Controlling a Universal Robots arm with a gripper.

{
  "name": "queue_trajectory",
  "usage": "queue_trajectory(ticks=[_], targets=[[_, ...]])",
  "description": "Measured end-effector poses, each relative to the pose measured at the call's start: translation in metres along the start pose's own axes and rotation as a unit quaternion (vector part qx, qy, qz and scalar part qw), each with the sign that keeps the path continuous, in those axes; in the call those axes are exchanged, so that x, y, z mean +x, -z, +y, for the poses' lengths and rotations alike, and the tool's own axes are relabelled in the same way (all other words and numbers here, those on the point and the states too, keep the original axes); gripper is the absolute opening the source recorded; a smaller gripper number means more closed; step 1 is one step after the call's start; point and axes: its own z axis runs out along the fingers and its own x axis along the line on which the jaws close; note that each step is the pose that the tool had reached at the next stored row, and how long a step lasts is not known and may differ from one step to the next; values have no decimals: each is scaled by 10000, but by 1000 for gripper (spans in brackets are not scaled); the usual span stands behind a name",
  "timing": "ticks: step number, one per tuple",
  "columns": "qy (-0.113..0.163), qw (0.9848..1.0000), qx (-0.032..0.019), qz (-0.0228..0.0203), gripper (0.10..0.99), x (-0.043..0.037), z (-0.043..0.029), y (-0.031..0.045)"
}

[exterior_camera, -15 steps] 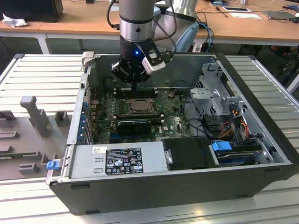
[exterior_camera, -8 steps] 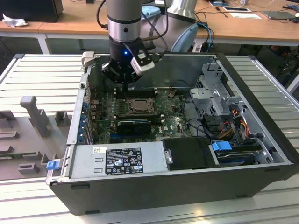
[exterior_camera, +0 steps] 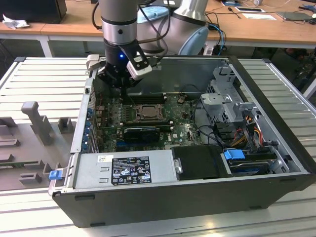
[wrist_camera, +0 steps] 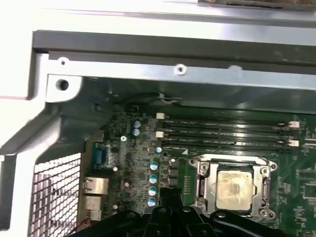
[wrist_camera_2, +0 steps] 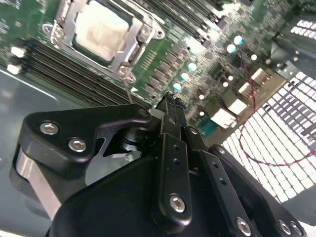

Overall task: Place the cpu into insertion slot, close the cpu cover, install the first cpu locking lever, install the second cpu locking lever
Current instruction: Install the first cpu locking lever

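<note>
Going from the exterior view's left, you had the hand (exterior_camera: 120,85) hanging low inside the open computer case (exterior_camera: 276,163), over the far left part of the motherboard (exterior_camera: 180,131), just beside the insertion slot (exterior_camera: 146,113) and touching nothing. In the second wrist view its fingers (wrist_camera_2: 170,116) sat pressed together with nothing between them. The cpu (wrist_camera: 235,189) lay flat in the insertion slot, its pale top showing through the square opening of the cpu cover (wrist_camera: 205,170), which was down over it. Beside the slot ran the long memory slots (wrist_camera: 224,133). Toward the exterior view's right stood the drive cage (exterior_camera: 229,98).
</note>
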Motion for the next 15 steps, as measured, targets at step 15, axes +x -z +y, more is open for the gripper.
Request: queue_trajectory(ticks=[15], targets=[[11,10000,1,2,106,51,231,-66]])
